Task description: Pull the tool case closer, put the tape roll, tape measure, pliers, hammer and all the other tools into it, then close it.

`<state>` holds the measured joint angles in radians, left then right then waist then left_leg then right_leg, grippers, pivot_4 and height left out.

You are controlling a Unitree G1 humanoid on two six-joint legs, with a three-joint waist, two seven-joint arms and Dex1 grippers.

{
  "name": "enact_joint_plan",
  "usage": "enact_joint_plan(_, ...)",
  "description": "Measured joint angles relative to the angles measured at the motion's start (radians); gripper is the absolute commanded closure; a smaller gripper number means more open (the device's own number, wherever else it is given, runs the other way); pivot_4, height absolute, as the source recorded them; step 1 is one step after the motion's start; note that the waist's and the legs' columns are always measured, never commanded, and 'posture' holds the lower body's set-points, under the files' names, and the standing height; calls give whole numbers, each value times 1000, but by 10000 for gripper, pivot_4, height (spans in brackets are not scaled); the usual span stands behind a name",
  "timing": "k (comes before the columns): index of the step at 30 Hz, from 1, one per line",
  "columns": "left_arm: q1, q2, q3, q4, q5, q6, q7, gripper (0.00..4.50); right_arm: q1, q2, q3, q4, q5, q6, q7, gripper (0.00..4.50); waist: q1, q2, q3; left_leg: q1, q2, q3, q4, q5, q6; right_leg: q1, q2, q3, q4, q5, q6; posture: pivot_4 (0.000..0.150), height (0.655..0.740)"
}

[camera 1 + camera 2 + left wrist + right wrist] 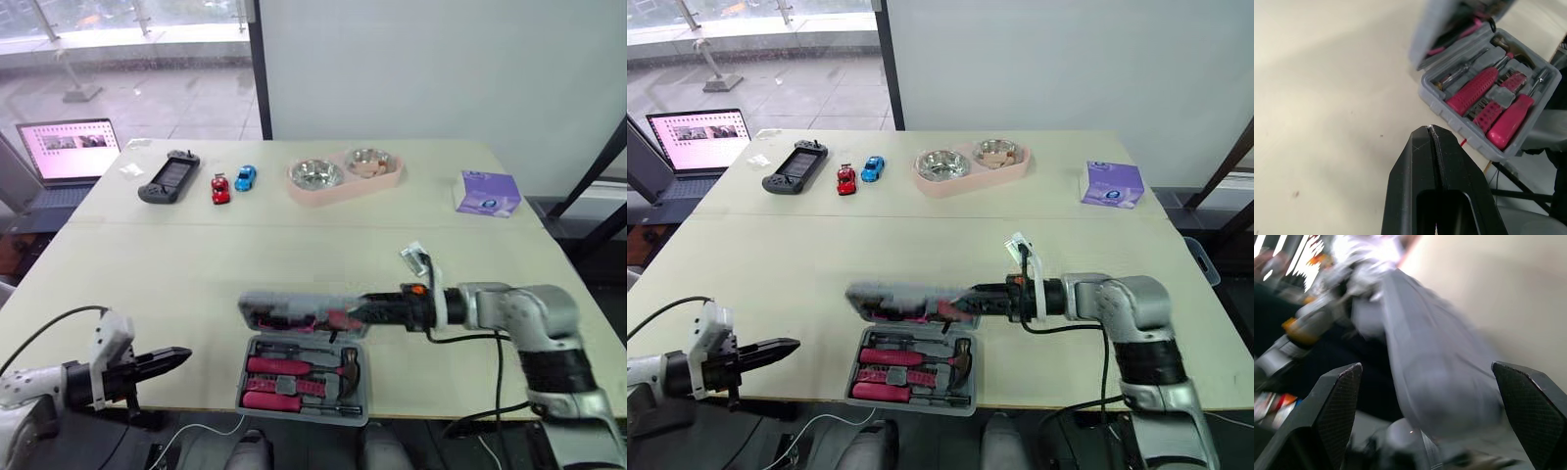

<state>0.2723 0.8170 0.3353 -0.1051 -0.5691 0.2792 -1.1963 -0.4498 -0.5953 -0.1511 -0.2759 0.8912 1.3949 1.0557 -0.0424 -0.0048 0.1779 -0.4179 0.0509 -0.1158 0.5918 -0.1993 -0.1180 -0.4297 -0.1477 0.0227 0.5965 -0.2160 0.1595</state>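
Observation:
The grey tool case [257, 403] sits at the table's front edge, its base holding pink-handled tools [279, 368] and a hammer [350, 370]. Its lid [284, 307] stands raised over the back of the base and looks blurred. My right gripper [345, 315] reaches in from the right at the lid. In the right wrist view its fingers [1337, 401] are spread wide, so it is open, with the grey lid [1425, 382] between them. My left gripper [181, 358] hovers left of the case, over the table near its front edge, shut with nothing in it [1431, 129].
Along the far side of the table lie a game controller [169, 177], a red toy car [220, 189], a blue toy car [245, 177], a pink double bowl [343, 175] and a purple box [487, 192]. A laptop [69, 149] stands far left.

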Motion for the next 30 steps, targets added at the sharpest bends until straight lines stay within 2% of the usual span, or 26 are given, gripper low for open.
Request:
enact_joint_plan(2, 28, 3, 15, -27, -10, 14, -1, 45000, -5, -42, -104, -81, 118, 57, -19, 290, 1, -1, 0, -2, 0, 0, 3, 0, 0, 0, -1, 0, -1, 0, -1, 1500, 7400)
enact_joint_plan(5, 52, 10, 44, -65, -29, 41, -10, 45000, -36, -106, -268, -94, 286, 111, -64, 290, 3, -4, 2, -3, 0, 0, 5, 0, -1, 0, -1, -1, -4, 1, -1, 1500, 7400)
enact_joint_plan(7, 60, 24, 55, -101, -50, 59, -24, 45000, 2, -155, -307, -107, 295, 84, -85, 290, 5, -8, 1, -3, 0, 0, 5, -1, -2, -3, -2, -2, -5, 1, -2, 1500, 7400)
enact_joint_plan(10, 59, 55, 91, -139, -78, 109, -28, 45000, 165, -222, -292, -156, 176, -94, -61, 290, 7, -8, 1, -9, 0, 1, 5, 0, -1, -2, -2, -2, -10, 1, -2, 1500, 7400)
enact_joint_plan(15, 48, 80, 146, -204, -96, 155, 4, 45000, 356, -297, -246, -191, -46, -461, 81, 290, 4, -8, 1, -8, 0, 2, 2, 0, 0, -2, -2, -2, -9, 2, -2, 1500, 7400)
enact_joint_plan(20, 76, 66, 156, -248, -79, 159, 58, 45000, 454, -276, -138, -114, -258, -788, 147, 290, -1, -9, 1, -7, 0, 2, 4, 0, 0, -2, -2, -2, -7, 2, -2, 1500, 7400)
enact_joint_plan(25, 87, 42, 156, -271, -76, 185, 98, 45000, 483, -269, -83, -46, -331, -952, 195, 290, 2, -11, 2, -7, 0, 2, 7, 0, 0, 0, -2, -2, -7, 2, -2, 1500, 7400)
enact_joint_plan(30, 88, 38, 156, -276, -75, 185, 110, 45000, 494, -269, -62, 11, -347, -1000, 208, 290, 4, -12, 3, -7, 0, 2, 8, 0, 0, 0, -2, -2, -7, 2, -3, 1500, 7400)
